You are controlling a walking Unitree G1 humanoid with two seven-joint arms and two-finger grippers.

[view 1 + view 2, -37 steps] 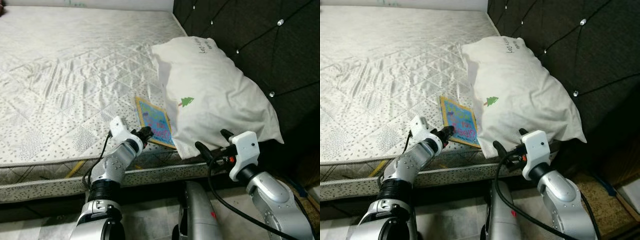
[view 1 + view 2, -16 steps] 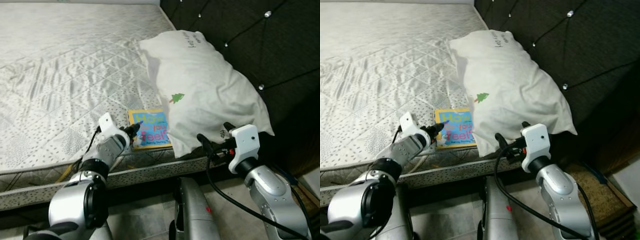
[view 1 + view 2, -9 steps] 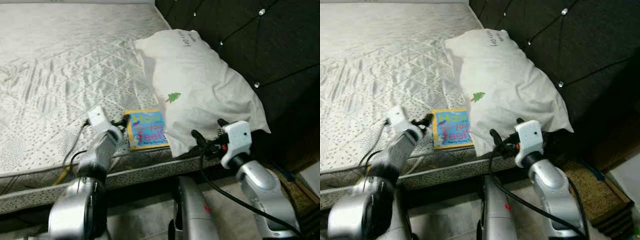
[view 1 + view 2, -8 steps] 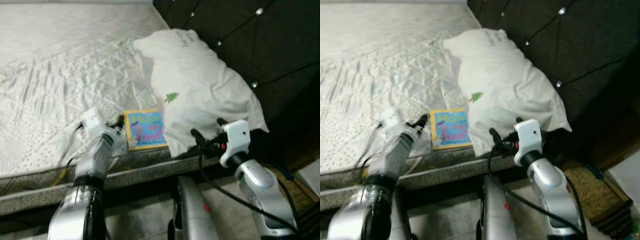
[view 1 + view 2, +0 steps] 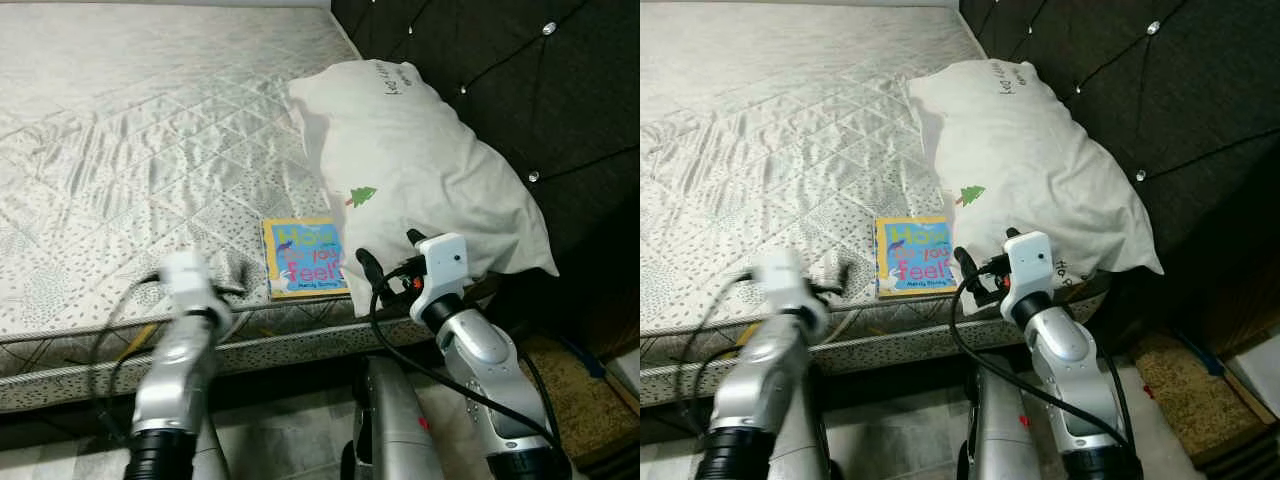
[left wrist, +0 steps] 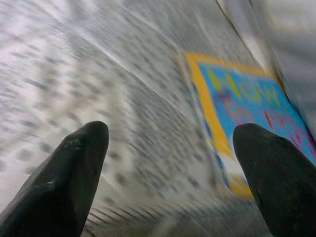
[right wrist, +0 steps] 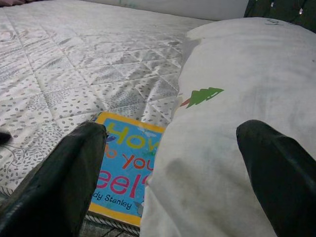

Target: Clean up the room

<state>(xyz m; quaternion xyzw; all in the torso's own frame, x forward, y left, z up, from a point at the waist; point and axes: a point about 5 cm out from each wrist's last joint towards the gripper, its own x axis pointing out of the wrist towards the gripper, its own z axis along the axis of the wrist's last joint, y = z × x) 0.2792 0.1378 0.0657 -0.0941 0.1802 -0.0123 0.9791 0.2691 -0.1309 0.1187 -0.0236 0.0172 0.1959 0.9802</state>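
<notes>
A big bed [image 5: 130,130] with a grey quilted cover is lying in front of the robot, and a dark padded headboard [image 5: 520,90] is standing at its right end. A white pillow [image 5: 420,180] with a little green tree on it is leaning at the bed's near right corner, against the headboard, and a small bright book [image 5: 304,257] is lying flat at the bed's near edge, touching the pillow's left side. The left gripper [image 6: 168,168] is hovering over the near edge just left of the book with its fingers spread wide and holding nothing, and the right gripper [image 7: 173,168] is pointing at the pillow's near end, fingers also wide apart and empty.
</notes>
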